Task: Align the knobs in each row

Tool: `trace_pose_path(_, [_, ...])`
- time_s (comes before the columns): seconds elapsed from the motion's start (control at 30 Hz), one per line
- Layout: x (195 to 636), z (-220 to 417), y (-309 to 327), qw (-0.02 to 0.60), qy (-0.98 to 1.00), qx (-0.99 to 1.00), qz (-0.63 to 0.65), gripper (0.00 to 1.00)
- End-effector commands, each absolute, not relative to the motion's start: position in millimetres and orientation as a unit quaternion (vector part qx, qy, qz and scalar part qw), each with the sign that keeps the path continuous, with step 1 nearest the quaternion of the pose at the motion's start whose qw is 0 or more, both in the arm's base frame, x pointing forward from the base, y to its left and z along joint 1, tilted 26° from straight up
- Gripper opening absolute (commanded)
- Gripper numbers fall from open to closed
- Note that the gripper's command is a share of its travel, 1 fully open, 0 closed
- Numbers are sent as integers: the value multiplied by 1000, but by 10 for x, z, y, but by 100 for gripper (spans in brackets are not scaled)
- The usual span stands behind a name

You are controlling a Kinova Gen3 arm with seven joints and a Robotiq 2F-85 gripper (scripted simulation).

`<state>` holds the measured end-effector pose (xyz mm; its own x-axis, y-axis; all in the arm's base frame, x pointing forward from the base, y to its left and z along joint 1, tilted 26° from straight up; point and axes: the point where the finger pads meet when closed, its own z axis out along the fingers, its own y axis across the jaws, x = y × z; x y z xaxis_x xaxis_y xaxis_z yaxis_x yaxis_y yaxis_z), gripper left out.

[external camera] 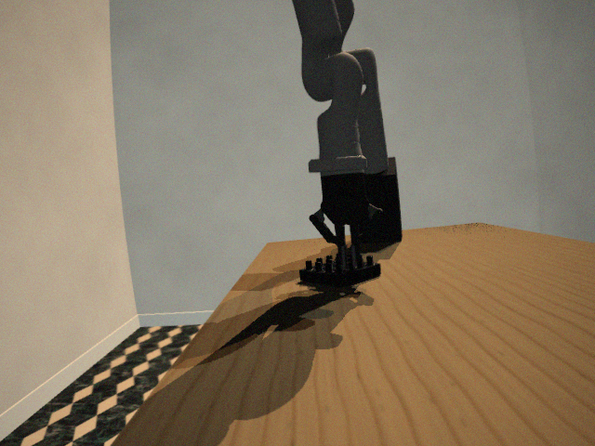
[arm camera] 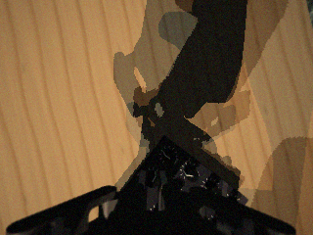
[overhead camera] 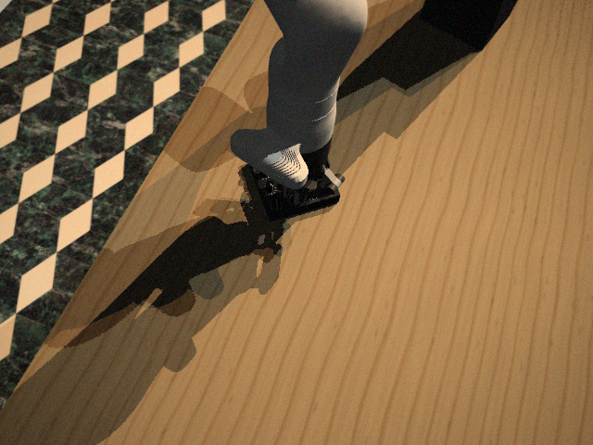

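Observation:
The black knob box (overhead camera: pixel 290 194) stands on the wooden table near its left edge, largely covered by my arm in the top view. In the exterior view the knob box (external camera: pixel 342 274) shows several upright knobs. My gripper (external camera: pixel 347 256) reaches straight down into the box and is shut on one knob near its middle; I cannot tell which knob. In the wrist view a corner of the knob box (arm camera: pixel 183 176) fills the lower middle, dark and in shadow, with faint white lines on the knobs. The held knob is hidden by my fingers.
The arm's dark base block (external camera: pixel 384 202) stands on the table behind the box. The table's left edge (overhead camera: pixel 157 158) runs close beside the box, with the checkered floor (overhead camera: pixel 71 120) below. Heavy arm shadows lie in front of the box.

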<state>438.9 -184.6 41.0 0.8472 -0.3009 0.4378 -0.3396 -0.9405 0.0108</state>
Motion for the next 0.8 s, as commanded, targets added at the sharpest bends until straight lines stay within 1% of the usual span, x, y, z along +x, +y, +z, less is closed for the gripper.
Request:
trace_pose_path(0.0, [4413,424,-1847,53,-131,965,220,8])
trace_pose_path(0.77, [4414,425,-1847,99,78,971,204,8])
